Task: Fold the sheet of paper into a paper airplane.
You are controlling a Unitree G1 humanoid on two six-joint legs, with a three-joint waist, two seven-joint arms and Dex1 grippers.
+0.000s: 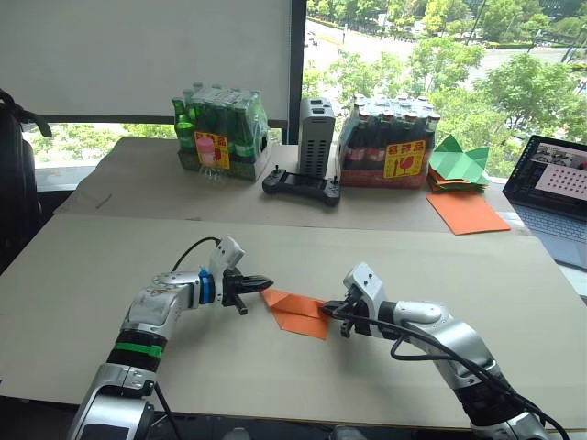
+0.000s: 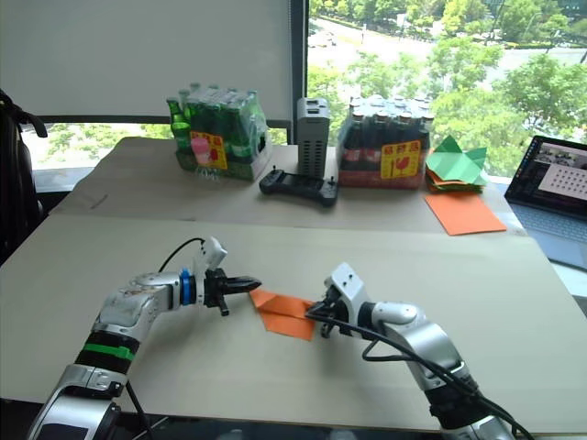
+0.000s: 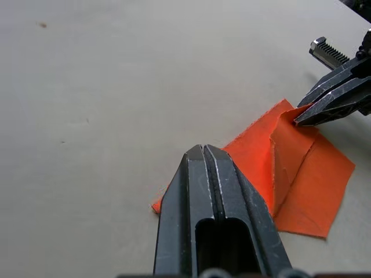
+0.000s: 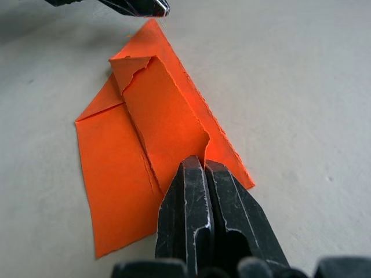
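Note:
The sheet of paper [image 1: 298,312] lies mid-table as a bright orange, layered pointed wedge with one flap raised. My right gripper [image 1: 323,312] is shut on that raised flap at the wedge's wide end; the right wrist view shows the pinched flap [image 4: 168,116] running up to the tips. My left gripper [image 1: 266,280] is shut with nothing in it, and its tip hovers at the wedge's pointed end. In the left wrist view its fingers [image 3: 204,174] cover part of the paper [image 3: 301,179]. I cannot tell whether they touch it.
Along the far table stand a pack of green bottles [image 1: 220,137], a grey box [image 1: 315,136], a black controller [image 1: 301,188] and a pack of red-labelled bottles [image 1: 385,151]. Green paper shapes [image 1: 459,163], a larger orange sheet [image 1: 466,213] and a laptop [image 1: 558,188] sit at the far right.

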